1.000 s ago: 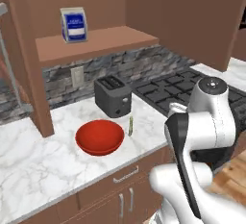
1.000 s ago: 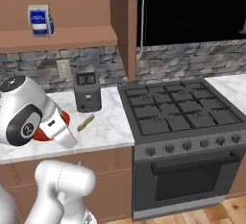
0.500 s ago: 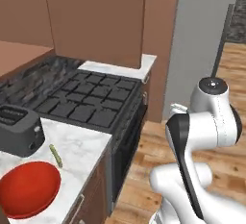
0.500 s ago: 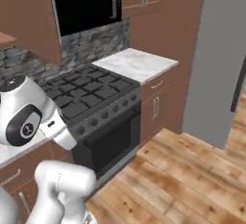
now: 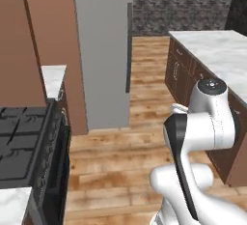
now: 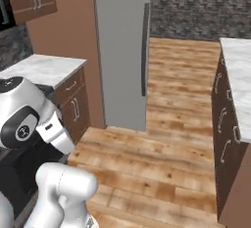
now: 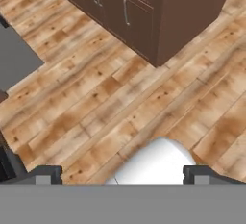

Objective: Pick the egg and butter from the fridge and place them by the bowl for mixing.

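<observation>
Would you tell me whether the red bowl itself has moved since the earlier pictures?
Cannot tell. The base turned, swinging both base views from the counter to the fridge and wood floor; only the stove's edge remains, so nothing fixed stands beside the bowl now.

- The fridge (image 5: 103,50) stands ahead, doors closed, between a counter (image 5: 52,77) on its left and open floor (image 5: 120,161) on its right.
- The stove (image 5: 24,147) sits left of the arm, before that counter.
- An island (image 5: 217,60) runs along the right.
</observation>
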